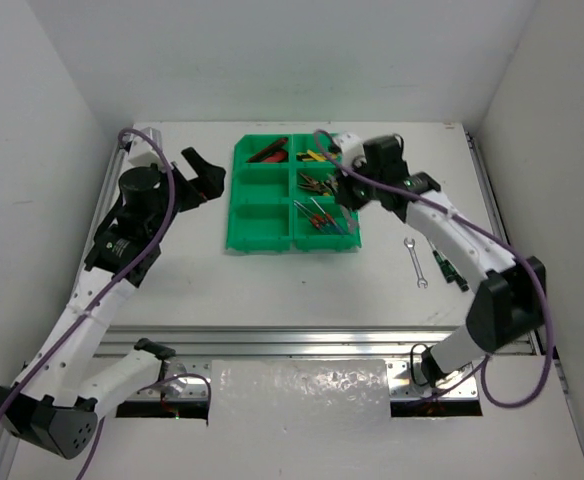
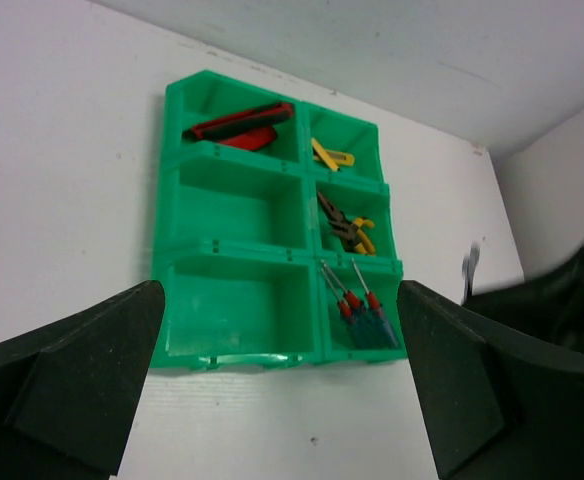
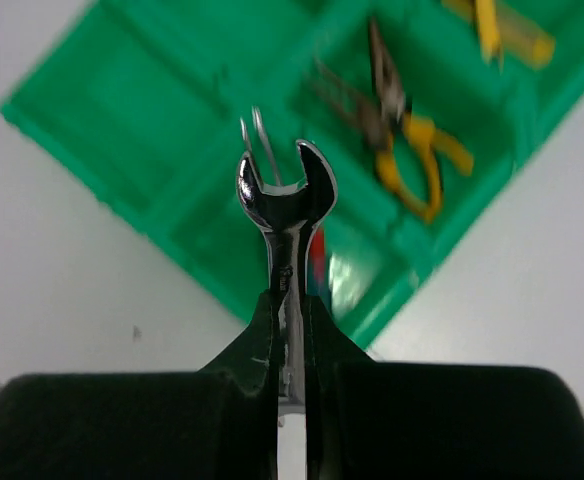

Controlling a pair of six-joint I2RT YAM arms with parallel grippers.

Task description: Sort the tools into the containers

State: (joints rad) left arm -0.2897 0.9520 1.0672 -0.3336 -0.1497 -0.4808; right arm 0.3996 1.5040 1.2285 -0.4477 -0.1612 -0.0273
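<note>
The right claw (image 3: 290,300) is clamped on a silver wrench (image 3: 286,215) above the near right bin of the green tray (image 1: 260,218). The left claw (image 2: 282,340) stands wide apart, left of it. A second wrench (image 1: 415,263) lies on the tabletop (image 1: 302,290).

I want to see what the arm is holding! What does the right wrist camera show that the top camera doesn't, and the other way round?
Only the right wrist view: a clear look at the silver wrench clamped in the right pincer, its open end sticking out. Only the top view: a second wrench lying on the table, and the left pincer beside the green tray. Both: that tray and the yellow-handled pliers in it.
</note>
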